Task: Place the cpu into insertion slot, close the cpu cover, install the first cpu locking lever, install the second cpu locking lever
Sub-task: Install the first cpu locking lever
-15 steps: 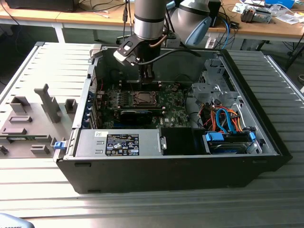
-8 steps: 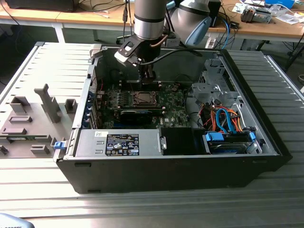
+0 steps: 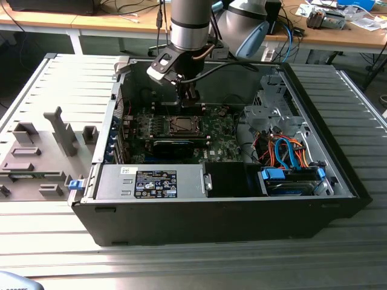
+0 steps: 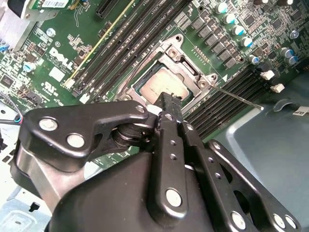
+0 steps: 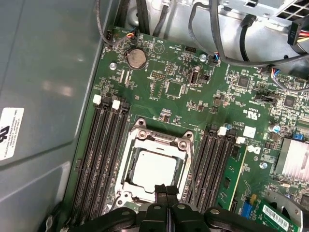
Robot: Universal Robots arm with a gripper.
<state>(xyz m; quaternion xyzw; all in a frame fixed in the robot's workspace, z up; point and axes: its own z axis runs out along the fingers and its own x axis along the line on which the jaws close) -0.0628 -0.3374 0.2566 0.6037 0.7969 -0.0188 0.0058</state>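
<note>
The claw (image 5: 166,192), fingers pressed together and holding nothing, hangs just above the near edge of the insertion slot (image 5: 126,170); the cpu (image 5: 154,171) lies flat inside it, framed by the cpu cover (image 5: 161,139); memory slots (image 5: 99,159) flank the socket on the green motherboard (image 5: 159,67).

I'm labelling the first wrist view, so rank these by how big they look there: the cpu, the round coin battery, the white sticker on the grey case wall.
1. cpu, clearly largest.
2. white sticker, though the picture's edge cuts it off.
3. coin battery, smallest.
</note>
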